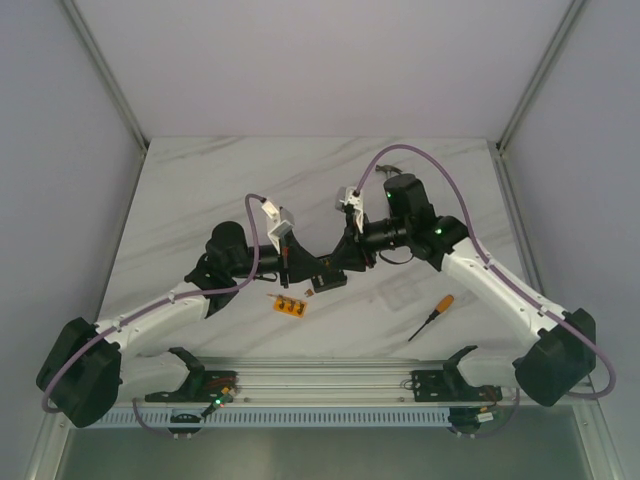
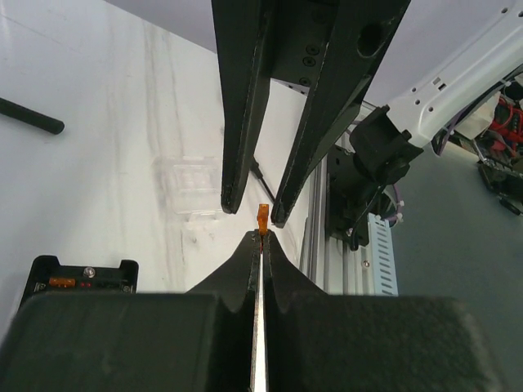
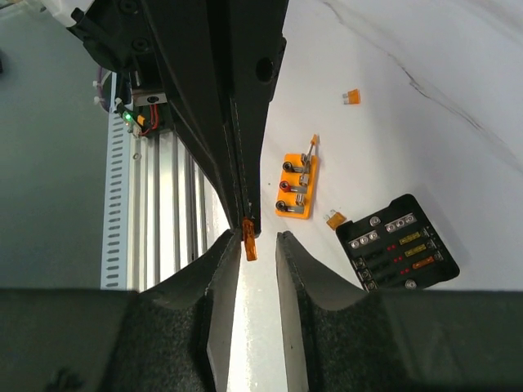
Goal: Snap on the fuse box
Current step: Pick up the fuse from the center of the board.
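Observation:
The black fuse box (image 1: 330, 281) lies mid-table; the right wrist view shows its slotted top with small coloured fuses (image 3: 398, 242), and its edge shows in the left wrist view (image 2: 82, 276). My left gripper (image 2: 262, 234) is shut on a tiny orange fuse (image 2: 262, 216) and holds it above the table. My right gripper (image 3: 257, 238) is open, with one finger on each side of that fuse (image 3: 249, 242). The fuse sits close to its left finger. Both grippers meet tip to tip above the back part of the box, left (image 1: 303, 268) and right (image 1: 345, 260).
A flat orange strip with dark dots (image 3: 296, 186) lies near the box, also in the top view (image 1: 291, 305). Two loose orange fuses (image 3: 351, 96) (image 3: 335, 219) lie on the table. A clear plastic cover (image 2: 192, 184) and a screwdriver (image 1: 432, 316) lie to the right.

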